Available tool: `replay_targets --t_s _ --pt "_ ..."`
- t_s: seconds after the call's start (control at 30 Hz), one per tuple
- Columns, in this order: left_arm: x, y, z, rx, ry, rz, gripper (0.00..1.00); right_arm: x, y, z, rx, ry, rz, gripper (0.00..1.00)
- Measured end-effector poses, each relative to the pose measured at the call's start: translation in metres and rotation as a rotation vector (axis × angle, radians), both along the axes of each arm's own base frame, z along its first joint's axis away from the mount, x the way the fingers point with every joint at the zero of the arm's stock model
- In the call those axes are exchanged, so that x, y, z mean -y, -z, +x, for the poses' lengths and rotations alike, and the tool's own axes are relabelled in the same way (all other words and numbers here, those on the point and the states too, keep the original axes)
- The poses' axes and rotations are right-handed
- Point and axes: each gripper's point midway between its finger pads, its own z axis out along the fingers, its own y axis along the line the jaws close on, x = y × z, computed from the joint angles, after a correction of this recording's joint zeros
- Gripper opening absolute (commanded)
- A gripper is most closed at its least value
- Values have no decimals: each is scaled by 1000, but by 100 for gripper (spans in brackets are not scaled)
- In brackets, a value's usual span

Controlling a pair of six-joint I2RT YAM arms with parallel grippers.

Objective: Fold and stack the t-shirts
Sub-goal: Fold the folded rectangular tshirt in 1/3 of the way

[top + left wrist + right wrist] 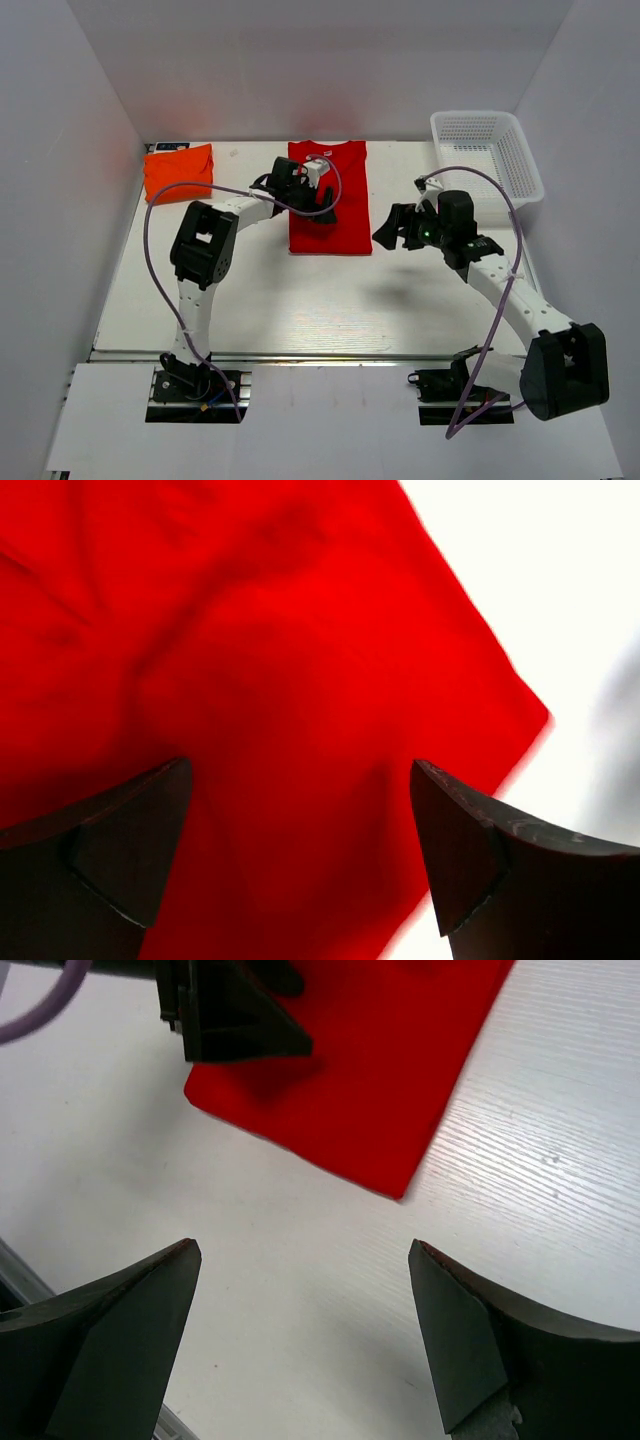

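The red t-shirt (345, 215) lies folded into a long rectangle at the back middle of the table. It fills the left wrist view (280, 660), and its near corner shows in the right wrist view (380, 1080). The orange t-shirt (178, 171) lies folded at the back left. My left gripper (321, 210) is open and empty, just above the red shirt's left half (300, 850). My right gripper (390, 232) is open and empty over bare table to the right of the red shirt's near right corner (300, 1330).
A white mesh basket (487, 150) stands at the back right. White walls close in the table on the left, back and right. The left arm's finger (240, 1022) shows at the top of the right wrist view.
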Motion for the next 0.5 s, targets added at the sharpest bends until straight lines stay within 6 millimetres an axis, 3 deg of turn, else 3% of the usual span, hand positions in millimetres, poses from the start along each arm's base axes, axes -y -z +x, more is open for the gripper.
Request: replay_targets --t_s 0.17,0.5 --pt "0 3 30 41 -46 -1 100 9 11 -8 -21 26 -33 90" --pt "-10 1 52 14 -111 -78 100 11 35 -18 -82 13 -58 90"
